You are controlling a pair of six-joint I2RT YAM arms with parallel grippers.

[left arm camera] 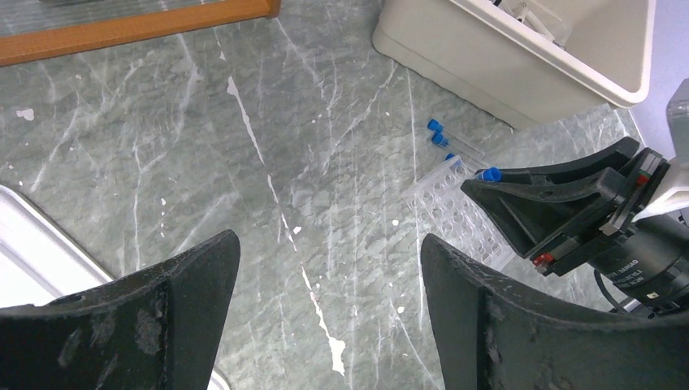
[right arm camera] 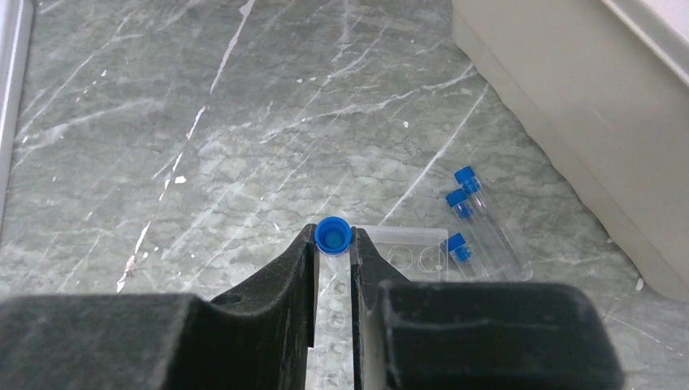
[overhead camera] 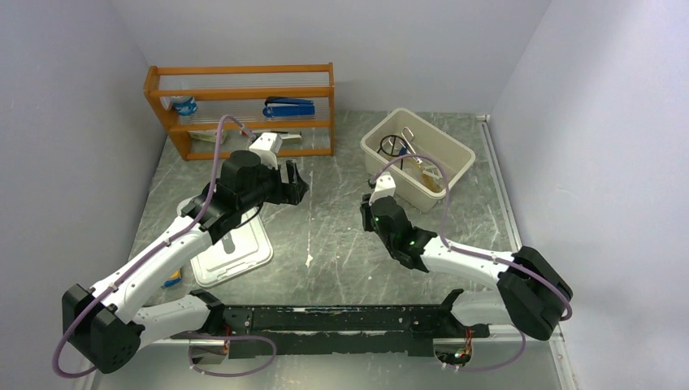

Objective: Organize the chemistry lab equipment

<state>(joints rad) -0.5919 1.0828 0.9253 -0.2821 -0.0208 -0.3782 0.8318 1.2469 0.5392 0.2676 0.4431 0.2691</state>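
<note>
My right gripper [right arm camera: 333, 237] is shut on a blue-capped clear tube [right arm camera: 333, 234], held upright over the far end of the clear rack [right arm camera: 406, 248]; I cannot tell whether the tube sits in a hole. Three more blue-capped tubes [right arm camera: 479, 219] lie on the table beside the rack, near the beige bin [right arm camera: 569, 106]. In the left wrist view the rack [left arm camera: 451, 207], the held tube [left arm camera: 490, 173] and the loose tubes [left arm camera: 447, 142] show ahead. My left gripper [left arm camera: 329, 244] is open and empty above bare table. In the top view the left gripper [overhead camera: 296, 183] and right gripper [overhead camera: 367, 213] face each other.
The beige bin [overhead camera: 455, 158] at the back right holds a black wire ring [overhead camera: 396, 145] and metal pieces. An orange shelf [overhead camera: 244, 97] with a blue stapler [overhead camera: 288, 107] stands at the back left. A white tray [overhead camera: 236, 252] lies under my left arm.
</note>
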